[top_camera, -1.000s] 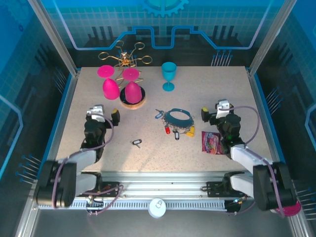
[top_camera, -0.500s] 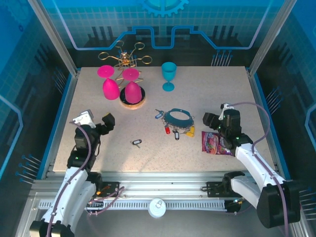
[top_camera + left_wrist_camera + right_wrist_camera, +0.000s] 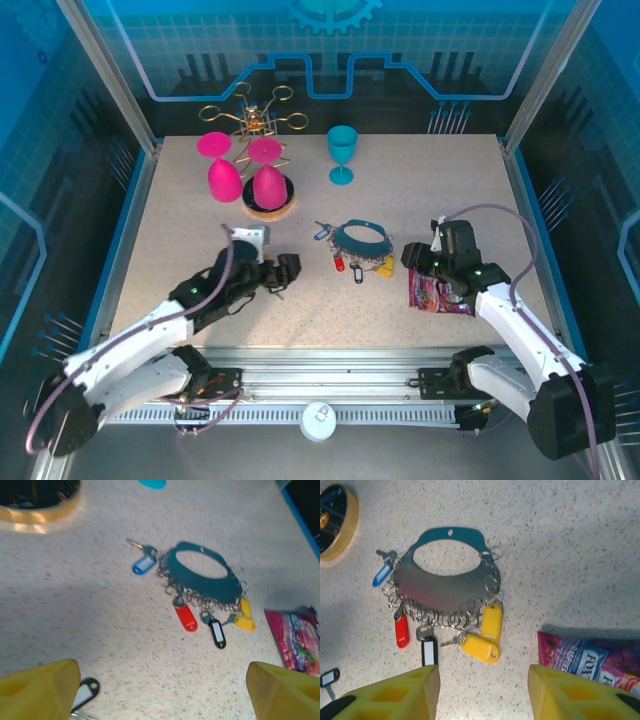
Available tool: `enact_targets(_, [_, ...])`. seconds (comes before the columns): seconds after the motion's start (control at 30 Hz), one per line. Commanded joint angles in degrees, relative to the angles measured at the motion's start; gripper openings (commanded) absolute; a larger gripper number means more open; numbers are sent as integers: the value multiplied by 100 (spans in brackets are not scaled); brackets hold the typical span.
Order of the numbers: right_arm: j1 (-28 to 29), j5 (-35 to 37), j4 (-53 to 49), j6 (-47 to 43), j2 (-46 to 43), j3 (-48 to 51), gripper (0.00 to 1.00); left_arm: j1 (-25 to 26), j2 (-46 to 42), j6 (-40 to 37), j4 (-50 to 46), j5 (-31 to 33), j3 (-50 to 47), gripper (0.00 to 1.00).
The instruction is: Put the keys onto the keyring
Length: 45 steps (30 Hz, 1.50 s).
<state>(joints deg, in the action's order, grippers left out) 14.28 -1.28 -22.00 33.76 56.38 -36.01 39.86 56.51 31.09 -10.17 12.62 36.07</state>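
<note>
Top external view: nearest the bases, the left gripper (image 3: 287,268) hangs well above the table (image 3: 170,210), jaws wide with nothing between them. The left wrist view shows a loose key (image 3: 85,692) with a black tag lying on the table just beside one yellow finger (image 3: 45,687). The right gripper (image 3: 410,257) is likewise spread and empty, just beside a pink packet (image 3: 438,292). Between the two and a little farther back, the keyring (image 3: 362,237) lies flat on the table, touched by neither gripper. The right wrist view shows a blue-tagged key (image 3: 381,575) at its left side. A red one (image 3: 401,630), a black one (image 3: 429,651) and two yellow ones (image 3: 492,621) lie along its near fringe of silvery rings. Farther back a teal goblet (image 3: 342,153) stands upright. Two pink goblets (image 3: 224,177) sit bowl-down by the gold rack (image 3: 255,115) at the far edge.
</note>
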Motion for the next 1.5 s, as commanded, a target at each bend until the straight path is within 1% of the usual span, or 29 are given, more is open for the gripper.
enact_targets(0.0, [132, 156, -323, 195, 39, -118, 50, 464, 949, 332, -308, 669, 709, 84])
enact_targets(0.1, [223, 295, -332, 294, 81, -106, 50, 844, 2060, 422, -465, 974, 1525, 82])
enact_targets(0.17, [254, 353, -347, 348, 108, -115, 51, 947, 2782, 574, -744, 1103, 2143, 80])
enact_targets(0.27, [306, 420, -387, 394, 102, -150, 51, 980, 3742, 722, -1212, 1106, 3038, 74])
enact_targets(0.4, [337, 466, -419, 403, 33, -168, 51, 969, 4545, 723, -1351, 1103, 3751, 65])
enact_targets(0.57, [347, 500, -448, 403, 5, -165, 51, 850, 5415, 792, -1941, 1090, 4633, 60])
enact_targets(0.73, [355, 506, -459, 386, 44, -182, 51, 712, 5895, 878, -1964, 915, 4954, 52])
enact_targets(0.97, [353, 461, -485, 300, 217, -363, 51, 572, 6219, 934, -1882, 739, 5030, 43])
enact_targets(1.03, [354, 441, -503, 289, 282, -400, 51, 547, 6287, 951, -1875, 734, 5024, 40])
enact_targets(1.2, [372, 391, -468, 307, 389, -442, 51, 459, 6431, 935, -1712, 602, 4989, 36])
enact_targets(1.4, [417, 365, -471, 290, 518, -545, 50, 399, 6555, 898, -1637, 566, 5023, 26])
enact_targets(1.47, [428, 348, -480, 272, 549, -573, 49, 382, 6550, 873, -1604, 570, 4985, 22])
